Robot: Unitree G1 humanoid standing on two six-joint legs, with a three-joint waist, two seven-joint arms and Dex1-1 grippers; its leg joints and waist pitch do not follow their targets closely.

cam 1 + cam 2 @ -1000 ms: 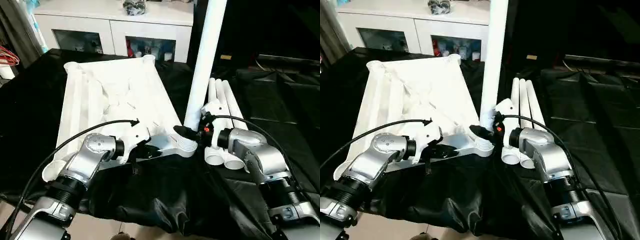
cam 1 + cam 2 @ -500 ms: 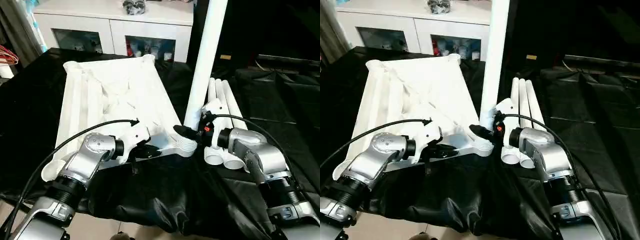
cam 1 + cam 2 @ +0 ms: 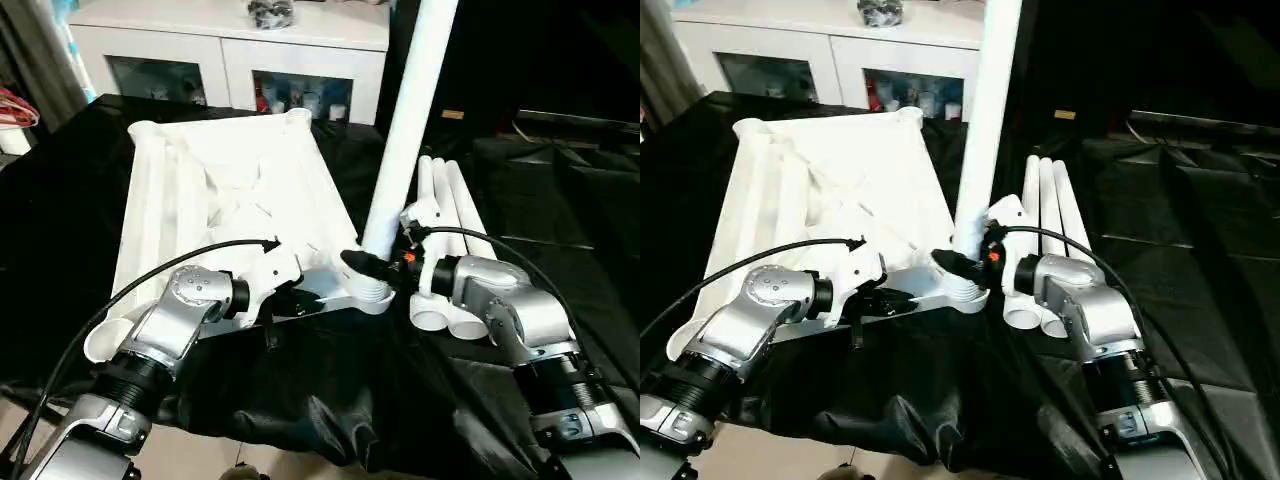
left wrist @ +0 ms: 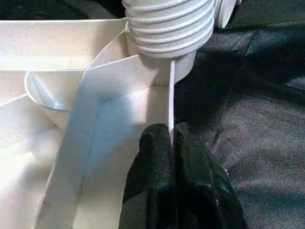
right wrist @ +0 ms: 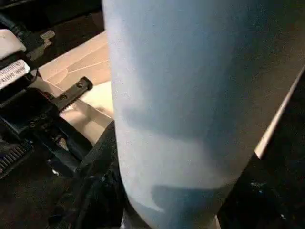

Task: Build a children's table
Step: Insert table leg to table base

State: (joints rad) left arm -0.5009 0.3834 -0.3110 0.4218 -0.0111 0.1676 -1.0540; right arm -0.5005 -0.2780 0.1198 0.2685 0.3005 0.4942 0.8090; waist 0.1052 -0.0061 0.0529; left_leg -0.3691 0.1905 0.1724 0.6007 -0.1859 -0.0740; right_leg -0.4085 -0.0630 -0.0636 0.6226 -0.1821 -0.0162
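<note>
A small white label (image 5: 13, 72) with dark print sits on the black hardware seen past the leg in the right wrist view, but its writing is too small to read, and no brand shows anywhere else. The white tabletop (image 3: 225, 190) lies underside up on the black cloth (image 3: 330, 380), its ribs running away toward the white cabinet (image 3: 230, 45) with glass doors. The left gripper (image 4: 171, 143) is closed on the thin upright rim of the tabletop's near edge, its two black fingers pinching the wall just beside the near right corner socket (image 3: 368, 290). A long white leg (image 3: 408, 120) stands nearly upright in that ribbed socket, and the right gripper (image 3: 372, 268) is clamped around the leg's base just above it. Three more legs (image 3: 445, 215) lie side by side on the cloth just to the right of the standing one. Bare black cloth lies farther right and in front of the tabletop's near edge, where the cloth hangs over the front.
</note>
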